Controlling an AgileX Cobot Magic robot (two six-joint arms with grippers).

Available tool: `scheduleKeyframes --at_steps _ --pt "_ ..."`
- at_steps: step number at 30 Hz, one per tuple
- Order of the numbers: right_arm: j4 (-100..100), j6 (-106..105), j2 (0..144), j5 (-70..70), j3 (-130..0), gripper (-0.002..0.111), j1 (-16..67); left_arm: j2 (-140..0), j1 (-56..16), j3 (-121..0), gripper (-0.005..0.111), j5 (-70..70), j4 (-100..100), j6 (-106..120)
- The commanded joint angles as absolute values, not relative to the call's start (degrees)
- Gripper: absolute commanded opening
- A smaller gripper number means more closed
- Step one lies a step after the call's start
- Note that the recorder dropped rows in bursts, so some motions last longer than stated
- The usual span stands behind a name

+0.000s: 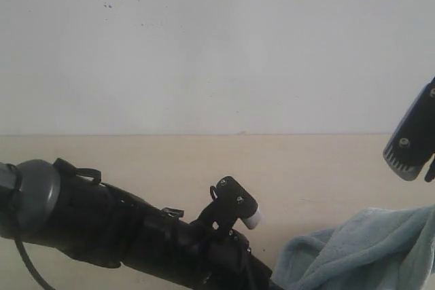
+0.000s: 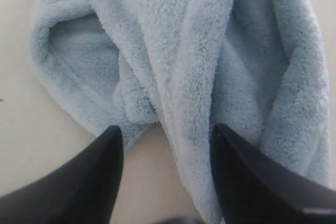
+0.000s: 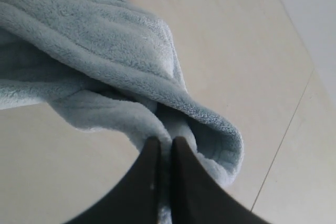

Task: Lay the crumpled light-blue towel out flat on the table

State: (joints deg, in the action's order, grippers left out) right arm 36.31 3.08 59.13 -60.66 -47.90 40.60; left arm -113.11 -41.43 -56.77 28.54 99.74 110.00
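Observation:
The light-blue towel [image 1: 353, 249] lies bunched at the lower right of the exterior view on the beige table [image 1: 204, 161]. In the left wrist view the towel [image 2: 184, 61] is crumpled in thick folds, and my left gripper [image 2: 167, 132] stands open just above it, one fold edge running between its dark fingers [image 2: 100, 171]. In the right wrist view my right gripper [image 3: 164, 142] is shut on a fold of the towel [image 3: 105, 45], lifting that end off the table [image 3: 220, 30]. The right arm's housing [image 1: 414, 134] shows in the exterior view. No label shows.
The left arm [image 1: 102, 222] stretches across the lower left of the exterior view, hiding part of the table. A white wall [image 1: 217, 45] rises behind the table's far edge. A thin seam line [image 3: 283, 140] crosses the surface near the right gripper.

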Motion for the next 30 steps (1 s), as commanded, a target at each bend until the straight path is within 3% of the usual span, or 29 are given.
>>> scheduleKeyframes --at_steps 1,13,17,20,24,30 --pt "36.3 3.1 58.7 -59.7 -48.0 0.000 40.5 -115.1 -42.7 -57.3 0.050 28.0 99.9 110.9" --pt "36.3 3.2 58.7 -59.4 -48.0 0.000 40.5 -118.4 -42.7 -58.3 0.047 26.6 99.9 111.0" --pt "36.3 4.0 58.7 -59.5 -48.0 0.000 40.5 -120.1 -42.8 -60.8 0.030 26.6 99.9 111.0" --pt "36.1 4.1 58.7 -59.6 -48.0 0.000 40.5 -121.3 -43.6 -62.5 0.006 26.4 99.9 109.4" --pt "36.1 4.1 58.7 -60.7 -48.0 0.000 40.5 -120.7 -44.2 -63.1 0.004 24.7 99.9 108.7" --pt "36.4 4.1 58.6 -62.7 -48.0 0.000 40.5 -111.7 -44.2 -60.7 0.004 10.2 95.4 105.2"
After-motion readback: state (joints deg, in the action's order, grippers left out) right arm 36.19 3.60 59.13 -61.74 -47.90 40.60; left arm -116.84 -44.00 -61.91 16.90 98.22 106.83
